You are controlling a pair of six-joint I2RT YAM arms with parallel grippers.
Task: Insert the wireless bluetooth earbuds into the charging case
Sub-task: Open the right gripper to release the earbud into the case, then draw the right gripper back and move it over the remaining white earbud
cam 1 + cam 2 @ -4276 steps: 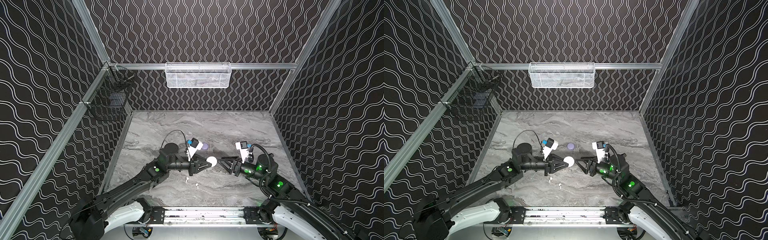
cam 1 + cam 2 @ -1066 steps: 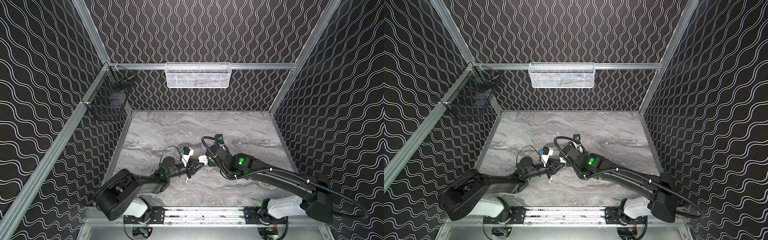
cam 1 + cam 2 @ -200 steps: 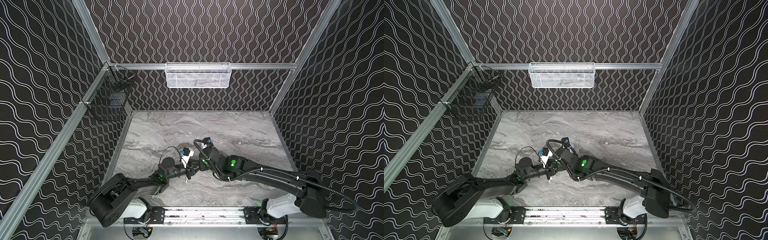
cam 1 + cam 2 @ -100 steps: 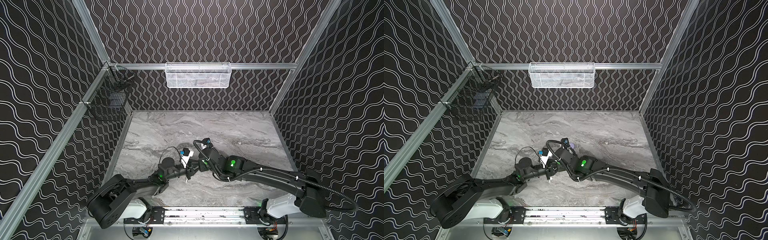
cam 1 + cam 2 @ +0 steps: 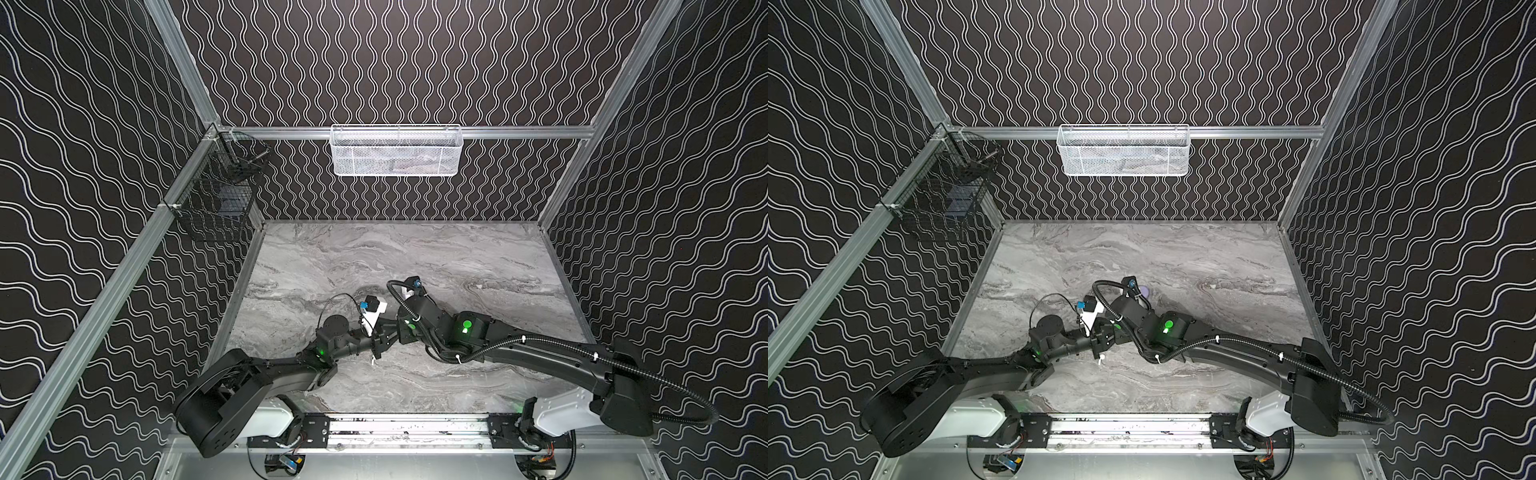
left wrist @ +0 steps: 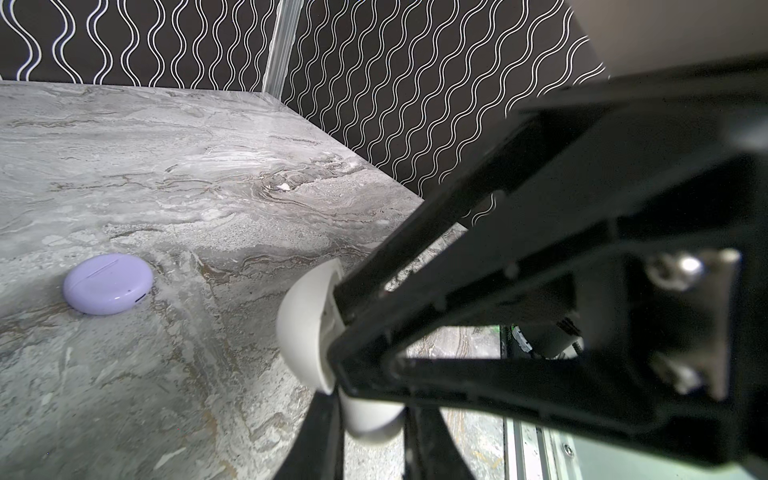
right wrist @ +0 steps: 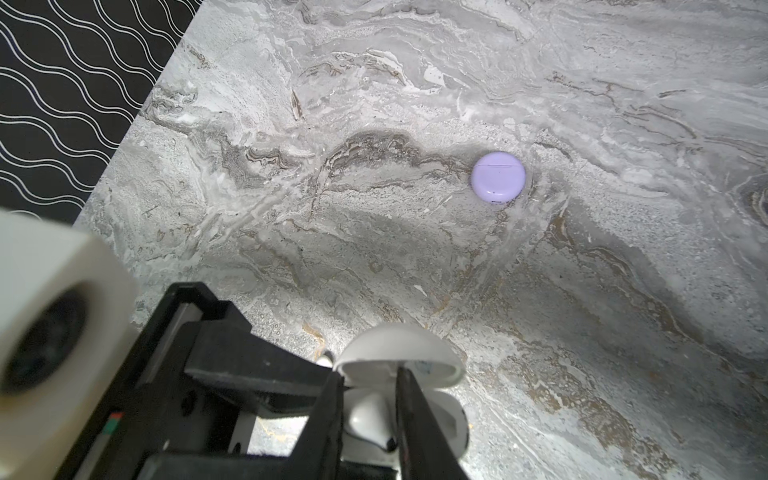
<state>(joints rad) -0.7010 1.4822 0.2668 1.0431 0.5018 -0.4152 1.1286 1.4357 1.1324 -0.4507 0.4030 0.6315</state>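
Left claw [image 6: 335,329] clamps an open white round plastic charging case [image 6: 300,328].
Its black fingers [image 6: 415,249] grip the case above the grey marble tabletop [image 6: 187,166]; a closed lavender round plastic case [image 6: 107,284] lies well apart.

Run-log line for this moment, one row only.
left pincer: shut on open white charging case | right pincer: straddling white earbud over case, grip unclear | table: closed lavender charging case, loose white earbud

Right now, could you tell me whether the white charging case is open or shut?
Open: the white charging case shows its lid hinged up off the base.
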